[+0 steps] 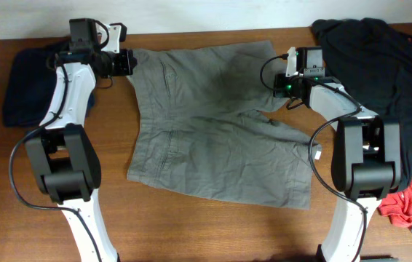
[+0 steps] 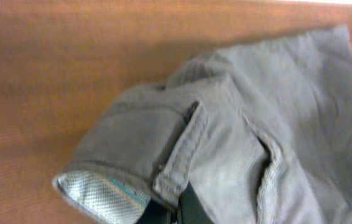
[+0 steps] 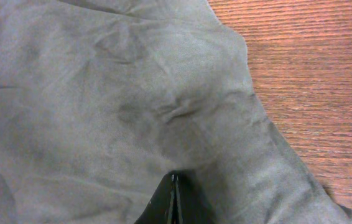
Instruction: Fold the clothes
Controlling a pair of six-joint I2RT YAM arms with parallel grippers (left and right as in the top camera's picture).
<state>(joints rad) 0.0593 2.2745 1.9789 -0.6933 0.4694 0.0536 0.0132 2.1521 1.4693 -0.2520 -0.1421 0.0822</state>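
your shorts [image 1: 213, 131] lie spread out, lightly wrinkled, across the middle of the wooden table [image 1: 213, 233]. the waistband side is toward your left arm and the legs toward your right. your left gripper [image 1: 126, 62] sits at the far left corner of the shorts. in the left wrist view its dark fingers [image 2: 185, 208] are closed on the waistband by a belt loop [image 2: 182, 155], and the corner is bunched up and turned so the pale lining [image 2: 95, 193] shows. your right gripper [image 1: 280, 86] is at the far right edge. its fingers [image 3: 166, 202] are pressed together with the grey cloth puckering toward them, so it reads as pinching the fabric. a navy garment [image 1: 24, 87] lies under your left arm, and a black pile [image 1: 381, 51] and a red garment [image 1: 410, 200] lie beside your right.
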